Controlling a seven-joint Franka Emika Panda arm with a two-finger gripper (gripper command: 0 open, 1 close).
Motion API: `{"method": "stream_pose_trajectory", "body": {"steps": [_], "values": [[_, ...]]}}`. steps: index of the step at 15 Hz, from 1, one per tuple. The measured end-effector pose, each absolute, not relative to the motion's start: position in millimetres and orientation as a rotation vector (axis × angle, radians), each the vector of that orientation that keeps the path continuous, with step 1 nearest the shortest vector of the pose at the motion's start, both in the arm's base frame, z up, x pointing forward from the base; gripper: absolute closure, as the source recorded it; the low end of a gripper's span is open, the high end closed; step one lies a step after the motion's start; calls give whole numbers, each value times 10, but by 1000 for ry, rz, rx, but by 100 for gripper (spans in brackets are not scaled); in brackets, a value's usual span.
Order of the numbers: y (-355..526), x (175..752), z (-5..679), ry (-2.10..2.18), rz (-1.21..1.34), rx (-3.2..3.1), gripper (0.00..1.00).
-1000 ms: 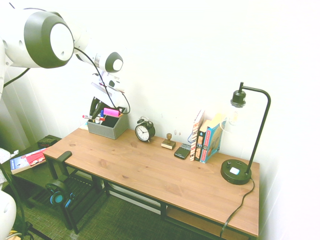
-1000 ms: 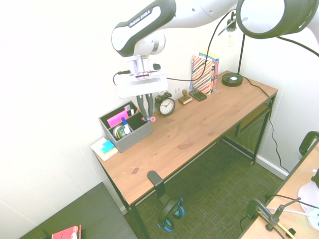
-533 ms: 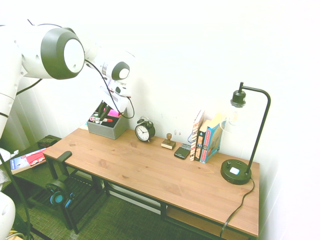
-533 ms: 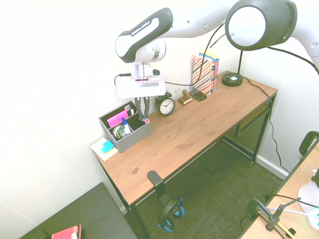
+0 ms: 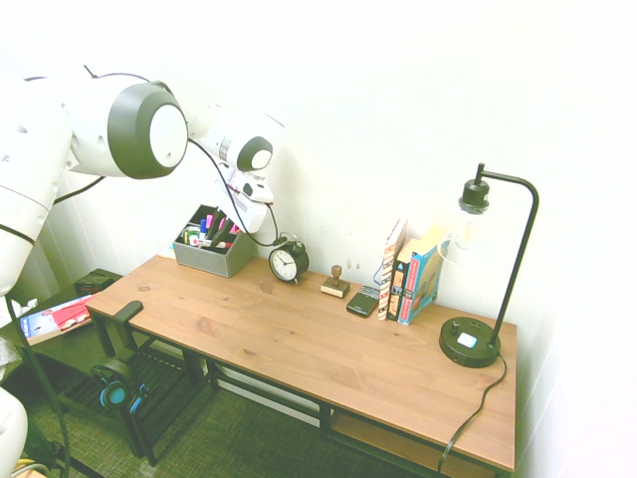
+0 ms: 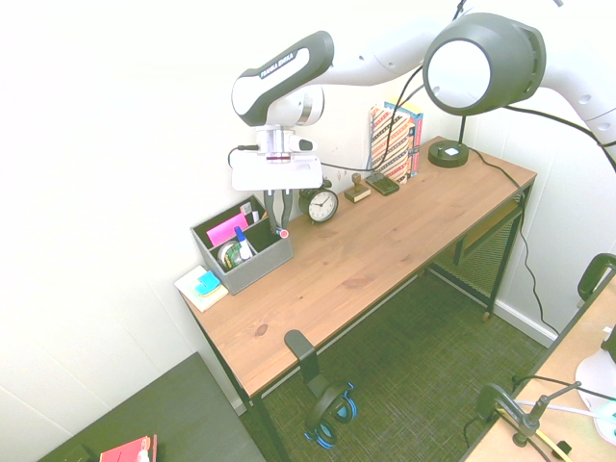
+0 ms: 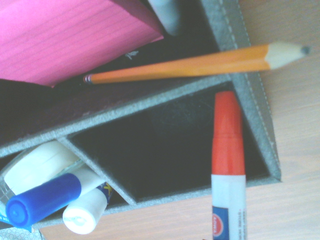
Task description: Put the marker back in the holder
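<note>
My gripper (image 6: 280, 219) hangs just over the right end of the grey holder (image 6: 256, 268) and is shut on the marker (image 6: 283, 232), which points red cap towards the back. The wrist view shows the marker (image 7: 228, 165) close up, its red cap over the dark corner compartment of the holder (image 7: 260, 115) and its white barrel behind. In the first exterior view the holder (image 5: 210, 261) stands at the desk's back left, with the wrist right above it. The holder also contains a pink pad (image 7: 65, 35), an orange pencil (image 7: 200, 64) and a blue-capped pen (image 7: 45, 202).
An alarm clock (image 6: 322, 203) stands right next to the holder. Further along the wall are a small wooden stamp (image 5: 335, 284), a phone (image 5: 362, 301), upright books (image 5: 408, 274) and a black lamp (image 5: 473, 339). A sticky-note pad (image 6: 200, 286) lies at the desk's end. Headphones (image 6: 327, 409) hang off the front edge.
The wrist has turned, and the marker has turned with it. The gripper has dropped slightly towards the holder's corner compartment.
</note>
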State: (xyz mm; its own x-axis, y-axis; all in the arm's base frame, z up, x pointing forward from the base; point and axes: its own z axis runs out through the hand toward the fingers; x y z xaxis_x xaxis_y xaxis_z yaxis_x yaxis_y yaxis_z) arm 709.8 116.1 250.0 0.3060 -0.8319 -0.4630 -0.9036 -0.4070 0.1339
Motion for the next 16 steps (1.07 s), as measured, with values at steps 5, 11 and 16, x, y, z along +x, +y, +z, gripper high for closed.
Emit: {"method": "stream_pose_trajectory", "body": {"steps": [5,11,16], "values": [[1102,7138,2550,1618,704,-2404,0],[583,6854,3489,1551,435,-2750,0],[327,6232,4493,1415,222,-2895,0]]}}
